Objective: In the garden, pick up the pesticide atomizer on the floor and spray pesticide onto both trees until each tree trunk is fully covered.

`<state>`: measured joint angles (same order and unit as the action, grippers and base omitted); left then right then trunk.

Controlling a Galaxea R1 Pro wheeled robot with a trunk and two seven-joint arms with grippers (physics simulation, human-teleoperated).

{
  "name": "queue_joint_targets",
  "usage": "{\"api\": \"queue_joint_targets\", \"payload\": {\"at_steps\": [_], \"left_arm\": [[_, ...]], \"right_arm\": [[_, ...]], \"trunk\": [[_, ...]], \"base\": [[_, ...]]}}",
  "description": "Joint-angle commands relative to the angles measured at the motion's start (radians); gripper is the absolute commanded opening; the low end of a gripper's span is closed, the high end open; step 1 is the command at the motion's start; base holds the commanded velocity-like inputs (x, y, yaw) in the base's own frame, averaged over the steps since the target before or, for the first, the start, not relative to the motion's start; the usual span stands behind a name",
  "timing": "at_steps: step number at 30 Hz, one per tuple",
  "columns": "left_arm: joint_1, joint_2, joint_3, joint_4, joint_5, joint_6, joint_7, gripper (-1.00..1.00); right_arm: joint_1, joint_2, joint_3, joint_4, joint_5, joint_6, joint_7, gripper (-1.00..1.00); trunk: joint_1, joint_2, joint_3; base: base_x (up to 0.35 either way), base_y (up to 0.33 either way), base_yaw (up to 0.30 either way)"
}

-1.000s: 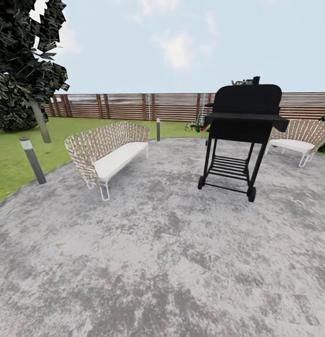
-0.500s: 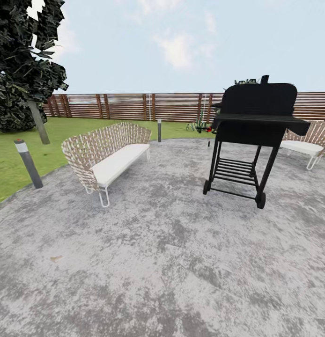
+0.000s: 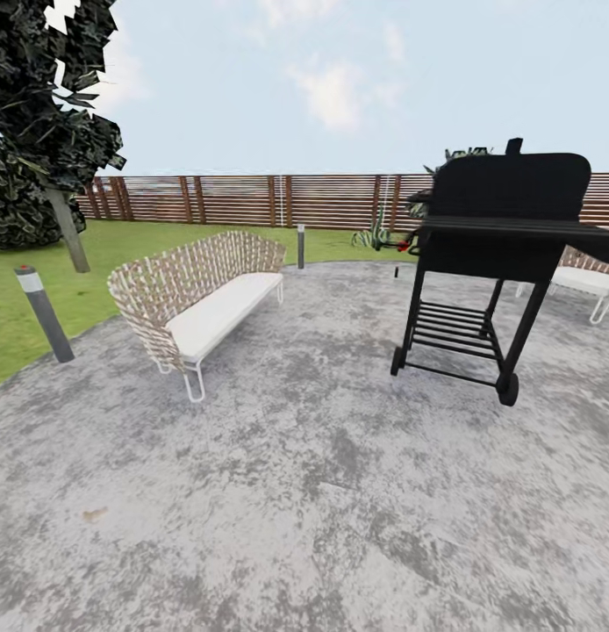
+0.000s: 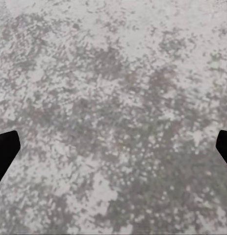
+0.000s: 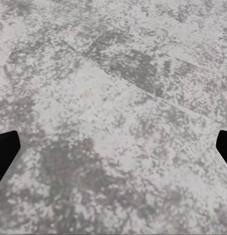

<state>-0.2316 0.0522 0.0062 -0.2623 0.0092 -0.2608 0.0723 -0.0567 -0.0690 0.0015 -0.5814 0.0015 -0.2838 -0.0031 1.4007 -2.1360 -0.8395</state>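
The pesticide atomizer and the two thick-trunked trees are out of view. Of the garden I see a green lawn (image 3: 120, 241) and a brown slat fence (image 3: 234, 200) beyond the grey stone patio (image 3: 304, 491). My left gripper (image 4: 113, 152) is open, its black fingertips (image 4: 5, 152) far apart over bare paving. My right gripper (image 5: 113, 152) is open too, its fingertips (image 5: 4, 149) at the frame's edges above a paving joint, with nothing between them.
A wicker bench (image 3: 195, 294) with a white cushion stands ahead left. A black wheeled grill (image 3: 502, 254) stands ahead right, with a second bench (image 3: 594, 279) behind it. Grey bollards (image 3: 43, 312) mark the patio edge. A thin-stemmed dark-foliage tree (image 3: 41, 114) rises at far left.
The whole head view has shifted: the grill looks larger and further right, and the bench and the near bollard sit further left. The camera has moved, not the things.
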Motion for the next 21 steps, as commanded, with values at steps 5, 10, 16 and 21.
{"api": "queue_joint_targets", "payload": {"at_steps": [5, 10, 16, 21], "left_arm": [[0.000, 0.000, 0.000, 0.000, 0.000, 0.000, 0.000, 1.00], [0.000, 0.000, 0.000, 0.000, -0.001, 0.000, 0.000, 1.00], [0.000, 0.000, 0.000, 0.000, -0.001, 0.000, 0.000, 1.00], [0.000, 0.000, 0.000, 0.000, -0.002, 0.000, 0.001, 1.00]], "right_arm": [[0.000, 0.000, 0.000, 0.000, 0.000, 0.000, 0.000, 1.00], [0.000, 0.000, 0.000, 0.000, 0.000, 0.000, 0.000, 1.00], [0.000, 0.000, 0.000, 0.000, 0.000, 0.000, 0.000, 1.00], [0.000, 0.000, 0.000, 0.000, 0.000, 0.000, 0.000, 1.00]], "trunk": [[0.000, 0.000, 0.000], [0.000, 0.000, 0.000], [0.000, 0.000, 0.000], [0.000, 0.000, 0.000]], "base": [[0.331, 0.104, 0.000], [0.331, 0.103, 0.000], [0.331, 0.100, 0.000], [0.331, 0.098, 0.000]]}}
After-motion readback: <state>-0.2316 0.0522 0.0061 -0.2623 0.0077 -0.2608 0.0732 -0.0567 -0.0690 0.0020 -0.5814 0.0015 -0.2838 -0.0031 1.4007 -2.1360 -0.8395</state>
